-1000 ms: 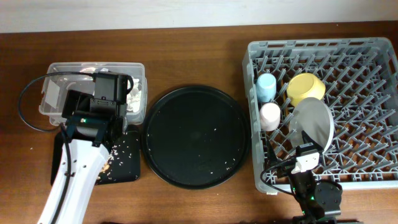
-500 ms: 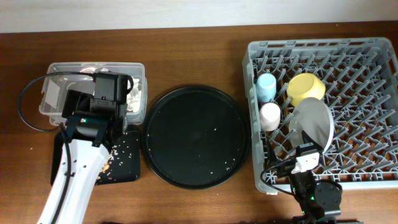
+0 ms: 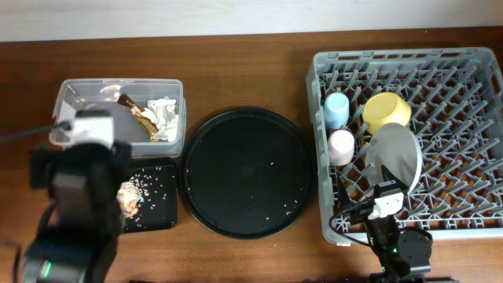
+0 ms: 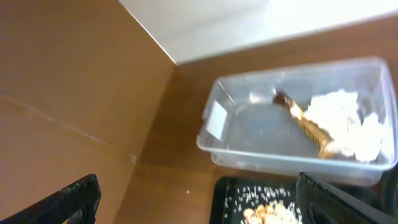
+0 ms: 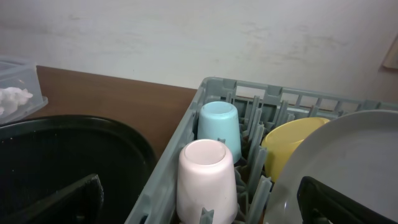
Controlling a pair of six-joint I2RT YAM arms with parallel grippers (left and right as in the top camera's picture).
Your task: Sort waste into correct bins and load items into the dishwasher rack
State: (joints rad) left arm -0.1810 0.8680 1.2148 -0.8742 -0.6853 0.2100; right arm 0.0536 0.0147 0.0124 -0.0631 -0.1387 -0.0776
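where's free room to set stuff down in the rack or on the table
Free: the right half of the dishwasher rack, bare pegs beyond the yellow bowl and white plate; also the round black tray, only crumbs, and the bare table behind it. Crowded: the rack side nearest that tray, with the blue cup and pink cup.

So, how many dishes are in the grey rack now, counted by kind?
Cups: 2 (light-blue cup, pink cup)
Bowls: 1 (yellow bowl)
Plates: 1 (white plate)
Total: 4 in the rack
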